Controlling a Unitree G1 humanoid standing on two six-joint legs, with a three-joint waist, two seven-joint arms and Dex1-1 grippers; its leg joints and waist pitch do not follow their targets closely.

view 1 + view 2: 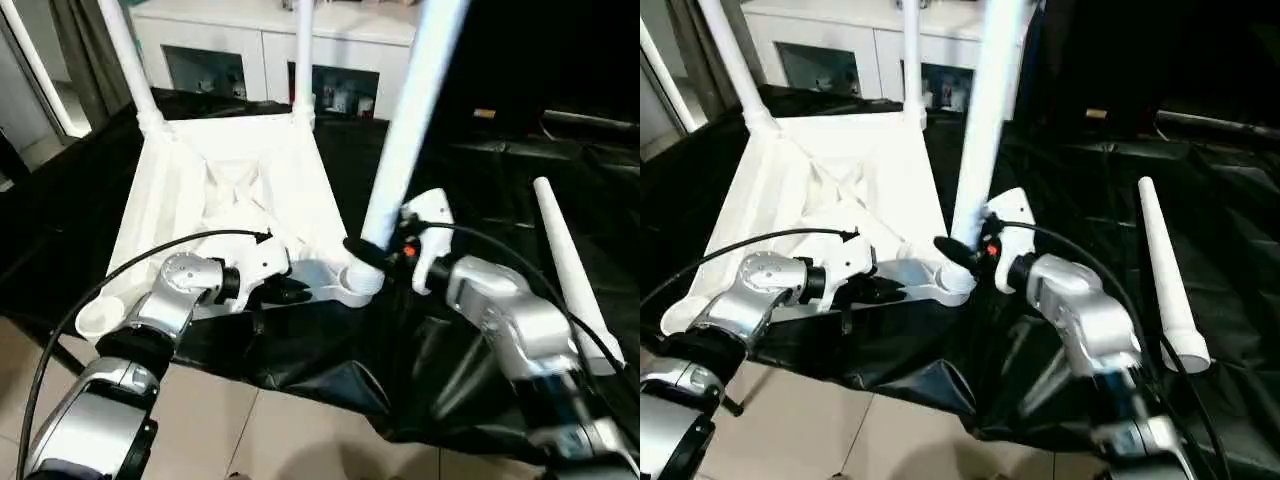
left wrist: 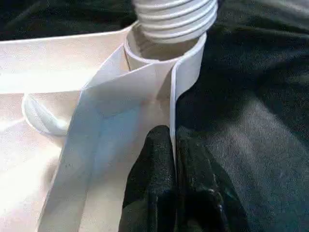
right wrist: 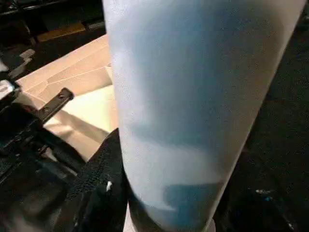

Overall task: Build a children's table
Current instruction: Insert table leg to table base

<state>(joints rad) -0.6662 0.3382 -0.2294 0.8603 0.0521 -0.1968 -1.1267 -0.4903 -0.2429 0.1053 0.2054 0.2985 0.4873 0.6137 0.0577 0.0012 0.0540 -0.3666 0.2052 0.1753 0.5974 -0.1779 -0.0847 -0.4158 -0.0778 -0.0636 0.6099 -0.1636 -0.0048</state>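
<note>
The children's table top point(image 1: 230, 190) lies upside down on a black cloth. Two white legs point(image 1: 125, 60) point(image 1: 303, 60) stand in its far corner sockets. My right gripper point(image 1: 375, 250) is shut on a third leg point(image 1: 410, 120), holding it nearly upright at the near right socket point(image 1: 350, 285). In the left wrist view the leg's threaded end point(image 2: 174, 19) sits at the mouth of that socket point(image 2: 186, 63). My left gripper point(image 2: 173, 137) is shut on the top's thin rim beside that socket. A fourth leg point(image 1: 570, 270) lies loose on the cloth to the right. The near left socket point(image 1: 95, 318) holds nothing.
The black cloth point(image 1: 300, 360) hangs over the near edge above a tiled floor point(image 1: 250, 430). A white cabinet point(image 1: 270, 50) with glass doors stands behind the table top. My left arm's black cable point(image 1: 150, 250) arcs over the top's near side.
</note>
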